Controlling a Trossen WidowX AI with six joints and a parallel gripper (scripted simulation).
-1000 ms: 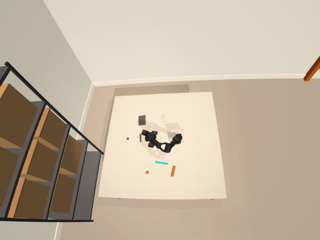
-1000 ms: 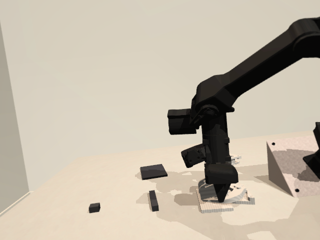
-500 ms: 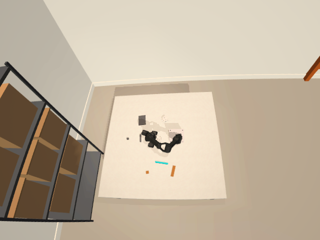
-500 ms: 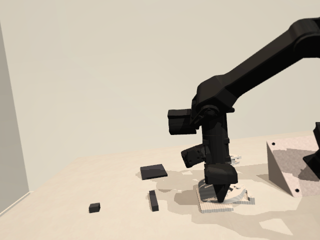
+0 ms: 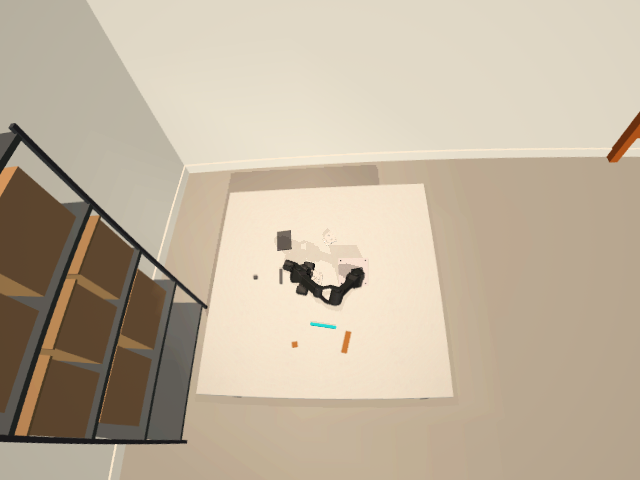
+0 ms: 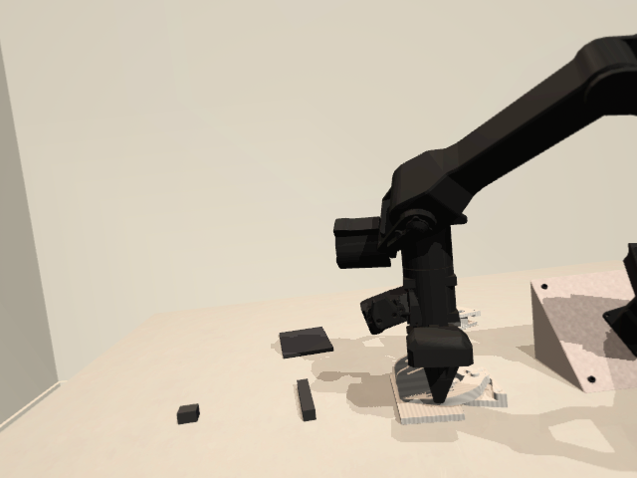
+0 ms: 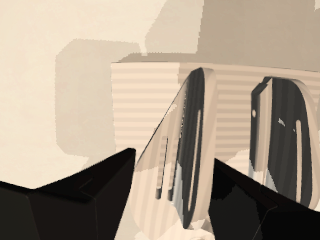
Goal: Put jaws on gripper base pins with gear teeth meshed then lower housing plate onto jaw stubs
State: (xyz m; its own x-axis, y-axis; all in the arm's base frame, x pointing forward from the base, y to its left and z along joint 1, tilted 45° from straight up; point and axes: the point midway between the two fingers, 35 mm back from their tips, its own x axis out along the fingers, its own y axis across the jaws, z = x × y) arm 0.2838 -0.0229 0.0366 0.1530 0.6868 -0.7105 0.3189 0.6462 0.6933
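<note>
My gripper (image 6: 438,399) (image 7: 175,157) points down, shut on a pale jaw (image 7: 197,120) that stands between its fingertips in the wrist view. The second jaw (image 7: 285,140) stands just right of it, outside the fingers. Both are over or on a pale ribbed plate (image 6: 432,414) (image 7: 145,90), which looks like the gripper base, on the table. The fingers hide part of these pieces in the exterior view; pins and gear teeth cannot be made out. A thin pale piece (image 5: 328,237) (image 6: 470,313), perhaps the housing plate, lies behind the hand.
A sloped pinkish block (image 5: 346,263) (image 6: 575,309) stands to the right. A dark flat plate (image 5: 283,240) (image 6: 306,342), dark bar (image 5: 280,276) (image 6: 306,399) and dark small block (image 5: 255,277) (image 6: 187,413) lie left. A cyan bar (image 5: 323,325), orange bar (image 5: 345,342) and orange cube (image 5: 294,344) lie across the table.
</note>
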